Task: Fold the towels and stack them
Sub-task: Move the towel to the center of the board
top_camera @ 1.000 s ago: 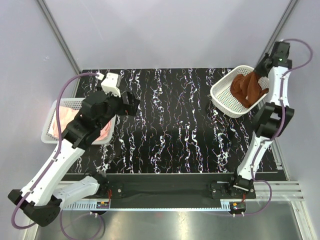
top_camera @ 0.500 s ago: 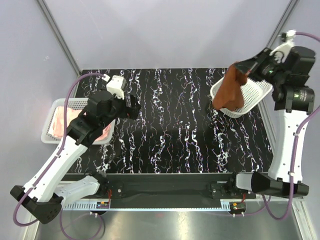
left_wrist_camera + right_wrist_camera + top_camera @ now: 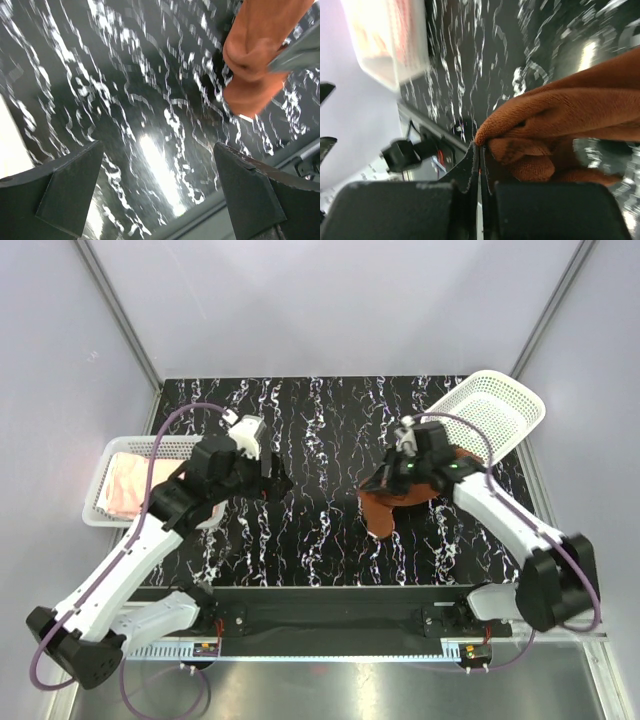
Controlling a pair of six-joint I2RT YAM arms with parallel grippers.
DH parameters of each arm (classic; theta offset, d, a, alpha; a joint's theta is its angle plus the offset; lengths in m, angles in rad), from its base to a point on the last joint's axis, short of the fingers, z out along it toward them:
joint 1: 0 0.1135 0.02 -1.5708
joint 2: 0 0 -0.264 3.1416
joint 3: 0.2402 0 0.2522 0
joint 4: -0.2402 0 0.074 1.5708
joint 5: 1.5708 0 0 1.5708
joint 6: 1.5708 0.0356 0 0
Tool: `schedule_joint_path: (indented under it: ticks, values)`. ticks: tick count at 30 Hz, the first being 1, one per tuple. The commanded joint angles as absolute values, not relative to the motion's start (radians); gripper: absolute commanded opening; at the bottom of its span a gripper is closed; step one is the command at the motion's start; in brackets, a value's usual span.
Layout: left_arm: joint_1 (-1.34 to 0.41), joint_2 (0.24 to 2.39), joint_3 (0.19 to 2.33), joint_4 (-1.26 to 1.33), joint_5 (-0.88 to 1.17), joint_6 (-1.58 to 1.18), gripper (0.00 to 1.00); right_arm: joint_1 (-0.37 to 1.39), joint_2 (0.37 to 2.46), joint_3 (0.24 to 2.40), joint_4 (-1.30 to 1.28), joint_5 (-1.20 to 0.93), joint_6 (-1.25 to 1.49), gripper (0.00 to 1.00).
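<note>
My right gripper (image 3: 392,478) is shut on a rust-orange towel (image 3: 385,510) and holds it bunched over the middle of the black marbled table (image 3: 320,430). In the right wrist view the towel (image 3: 570,130) is pinched at its edge between the closed fingers (image 3: 479,155). My left gripper (image 3: 278,480) is open and empty above the table, left of the towel. The towel also hangs at the top right of the left wrist view (image 3: 260,55). A folded pink towel (image 3: 135,480) lies in the white tray (image 3: 110,455) at the left.
A white mesh basket (image 3: 495,415) stands tilted at the back right corner, with nothing visible in it. The table's front edge and the arm bases run along the bottom. Grey walls and frame posts enclose the table.
My right arm has lifted the orange towel out of the basket and carried it left and forward to the table's middle. My left gripper has moved right, toward the centre.
</note>
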State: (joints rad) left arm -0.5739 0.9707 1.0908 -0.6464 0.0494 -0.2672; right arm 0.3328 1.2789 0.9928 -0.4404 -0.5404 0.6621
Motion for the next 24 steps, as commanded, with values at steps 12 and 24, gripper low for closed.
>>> schedule_joint_path:
  ticks: [12, 24]
  values:
    - [-0.444, 1.060, 1.111, -0.710, -0.057, -0.420, 0.99, 0.844, 1.563, 0.997, -0.055, -0.463, 0.765, 0.02]
    - [-0.442, 1.386, 1.279, -0.672, 0.189, -0.295, 0.88, 0.769, 1.350, 1.123, -0.557, -0.006, 0.612, 0.64]
